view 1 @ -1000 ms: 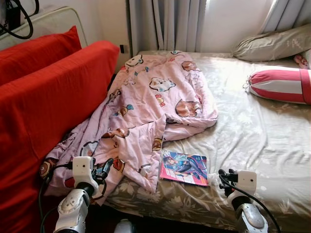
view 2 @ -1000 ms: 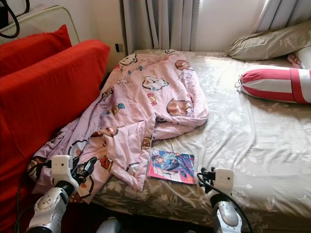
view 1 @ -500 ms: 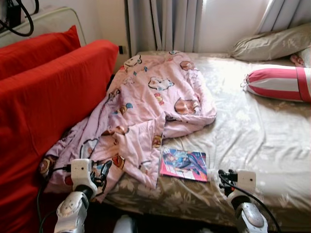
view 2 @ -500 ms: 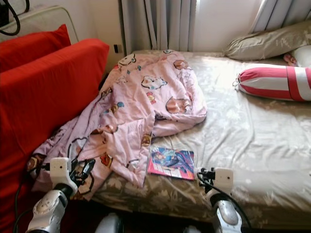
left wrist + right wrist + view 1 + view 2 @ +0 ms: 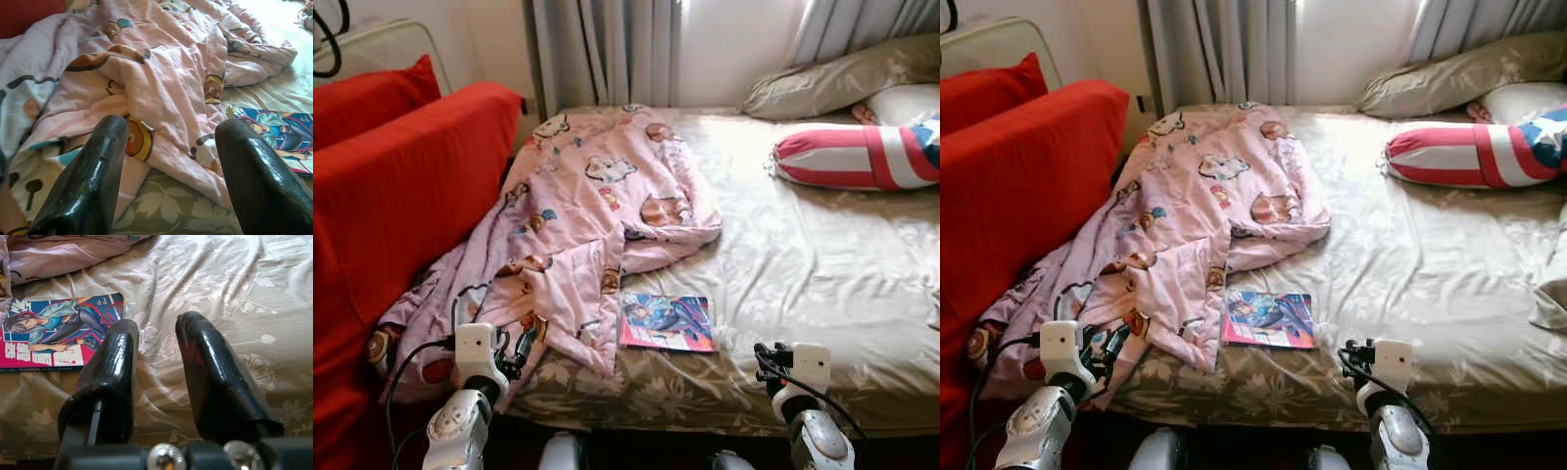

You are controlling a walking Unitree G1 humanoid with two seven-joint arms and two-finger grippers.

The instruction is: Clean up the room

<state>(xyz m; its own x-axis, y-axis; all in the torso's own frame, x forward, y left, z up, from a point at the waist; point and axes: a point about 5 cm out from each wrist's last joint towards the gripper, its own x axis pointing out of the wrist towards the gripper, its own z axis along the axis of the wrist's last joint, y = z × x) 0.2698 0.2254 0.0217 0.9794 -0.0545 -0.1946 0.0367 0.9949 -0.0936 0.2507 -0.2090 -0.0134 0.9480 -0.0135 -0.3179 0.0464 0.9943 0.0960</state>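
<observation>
A crumpled pink cartoon blanket (image 5: 587, 206) lies across the left half of the bed (image 5: 803, 264) and hangs over its near corner. A colourful magazine (image 5: 668, 321) lies flat on the floral sheet, just right of the blanket's edge. My left gripper (image 5: 516, 345) is open and low at the bed's near corner, its fingers (image 5: 93, 171) pointing at the blanket (image 5: 161, 73). My right gripper (image 5: 764, 358) is open at the bed's front edge, right of the magazine (image 5: 54, 333), with nothing between its fingers (image 5: 112, 367).
A red sofa with big cushions (image 5: 401, 186) stands tight against the bed's left side. A red, white and blue striped bolster (image 5: 852, 157) and olive pillows (image 5: 822, 88) lie at the far right. Grey curtains (image 5: 607, 49) hang behind the bed.
The whole picture has shifted left, so the camera has turned right; more of the striped bolster shows. Both arms hold the same pose and the blanket and magazine lie as before.
</observation>
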